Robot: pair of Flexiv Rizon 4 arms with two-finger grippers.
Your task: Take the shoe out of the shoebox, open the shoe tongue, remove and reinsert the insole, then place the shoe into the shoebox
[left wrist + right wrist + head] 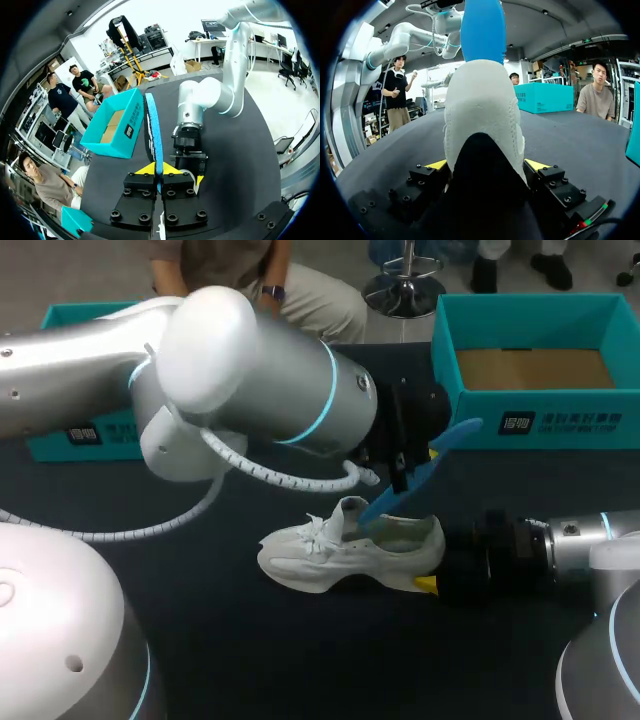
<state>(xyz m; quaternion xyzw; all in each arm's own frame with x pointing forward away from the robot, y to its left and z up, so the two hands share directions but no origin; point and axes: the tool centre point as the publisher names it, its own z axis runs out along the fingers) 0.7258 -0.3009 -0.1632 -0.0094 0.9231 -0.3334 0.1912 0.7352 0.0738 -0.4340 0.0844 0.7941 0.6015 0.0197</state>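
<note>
Insole (152, 125) pinched, shoe (340, 550) clamped at the heel
The blue insole is gripped by the left gripper (159, 171) and stands out ahead of its fingers. The white shoe's heel is clasped by the right gripper (487, 165), with the shoebox (540, 420) off to its side.

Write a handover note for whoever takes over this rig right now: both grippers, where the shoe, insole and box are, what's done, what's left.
The left gripper is shut on the blue insole, held above the shoe with its lower end at the shoe's opening.
The right gripper is shut on the shoe's heel; the shoe stands on the table.
The shoebox is open and empty, far right.
Done: shoe out of the box, insole mostly out.
Left: pull the insole fully out and reinsert it, then put the shoe in the shoebox.
</note>
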